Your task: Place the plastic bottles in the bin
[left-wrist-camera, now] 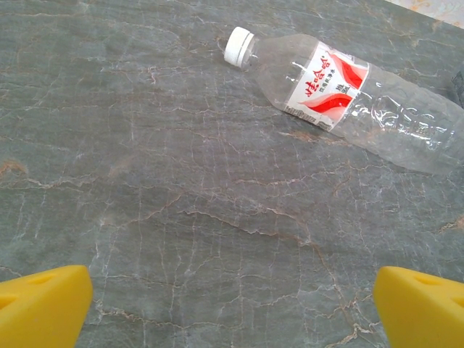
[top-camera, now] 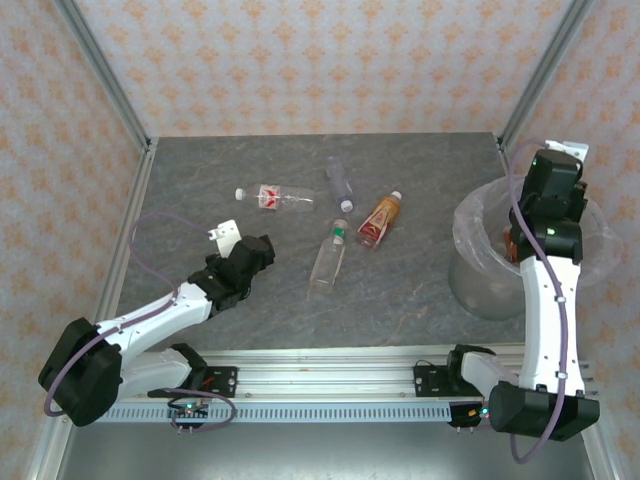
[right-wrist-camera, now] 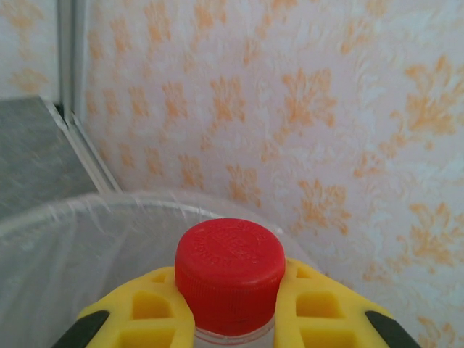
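Bottle (right-wrist-camera: 230,272) with ribbed red cap, bin (top-camera: 480,288) round, translucent

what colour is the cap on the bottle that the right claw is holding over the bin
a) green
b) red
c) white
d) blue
b: the right claw is shut on the neck of a bottle above the bin, and the bottle's cap is plainly red in the right wrist view.
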